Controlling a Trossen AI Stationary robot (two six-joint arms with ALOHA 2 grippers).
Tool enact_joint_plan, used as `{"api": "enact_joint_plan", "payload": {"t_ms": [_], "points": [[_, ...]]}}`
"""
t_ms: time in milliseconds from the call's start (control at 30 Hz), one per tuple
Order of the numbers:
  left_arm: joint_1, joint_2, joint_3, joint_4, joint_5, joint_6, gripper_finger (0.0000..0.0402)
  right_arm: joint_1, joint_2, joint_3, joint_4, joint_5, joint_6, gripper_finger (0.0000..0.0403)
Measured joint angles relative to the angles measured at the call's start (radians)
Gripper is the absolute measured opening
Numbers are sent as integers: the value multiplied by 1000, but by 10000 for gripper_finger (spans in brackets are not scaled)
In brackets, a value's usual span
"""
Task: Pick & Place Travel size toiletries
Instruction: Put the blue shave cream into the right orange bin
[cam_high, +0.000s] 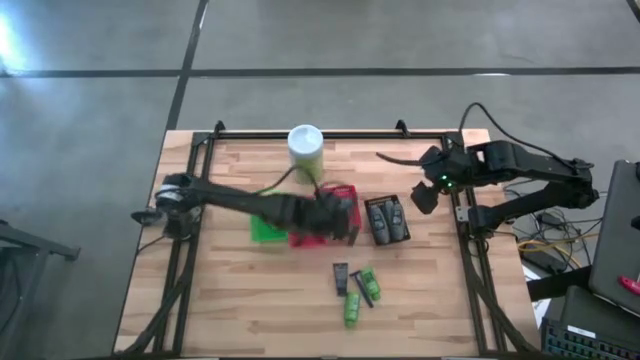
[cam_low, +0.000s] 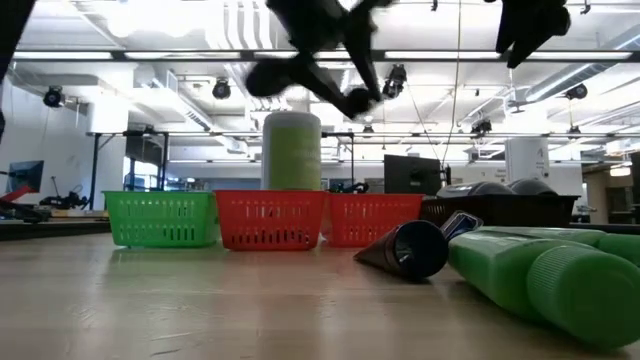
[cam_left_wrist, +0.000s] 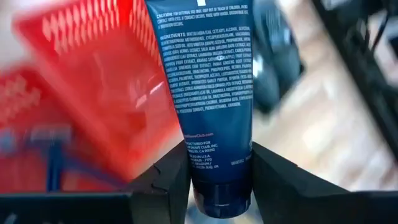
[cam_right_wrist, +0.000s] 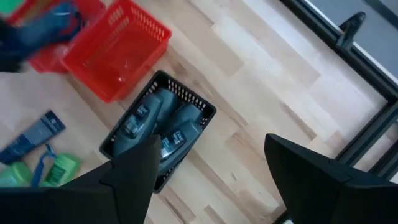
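Note:
My left gripper (cam_high: 335, 215) hangs over the two red baskets (cam_high: 325, 220) in the middle of the table, shut on a dark flat tube (cam_left_wrist: 205, 74) with white print. My right gripper (cam_high: 425, 195) waits open near the table's right edge, above the bare wood beside the dark mesh basket (cam_right_wrist: 158, 134), which holds dark grey oval bottles (cam_high: 388, 220). On the wood nearer the near edge lie a black flat tube (cam_high: 341, 278), two or three bright green mini tubes (cam_high: 352, 305) and a thin razor (cam_high: 360, 295). The low view shows that black tube (cam_low: 410, 248) and a green tube (cam_low: 540, 270) lying flat. My left gripper pinches the dark flat tube between its two fingers (cam_left_wrist: 174, 180) at its cap end (cam_left_wrist: 221, 186). The rest of the tube sticks out forward past the fingertips. It is lifted clear, over a red basket (cam_left_wrist: 106, 81).
A tall pale-green canister with a white lid (cam_high: 305, 150) stands behind the baskets near the far edge. A green basket (cam_high: 268, 228) sits left of the red ones. Bare wood lies along the near edge and at the left. A black frame (cam_high: 470, 250) borders the table.

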Motion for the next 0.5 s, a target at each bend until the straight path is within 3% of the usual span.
{"api": "enact_joint_plan", "payload": {"t_ms": [233,367,500], "points": [[152,36,-16,48,36,28,132,-9,-61,-1,0,1,73,255],[167,73,-21,59,124,26,151,-9,-78,-1,0,7,82,244],[164,106,-21,72,133,18,149,-9,-88,-2,0,26,85,238]]}}
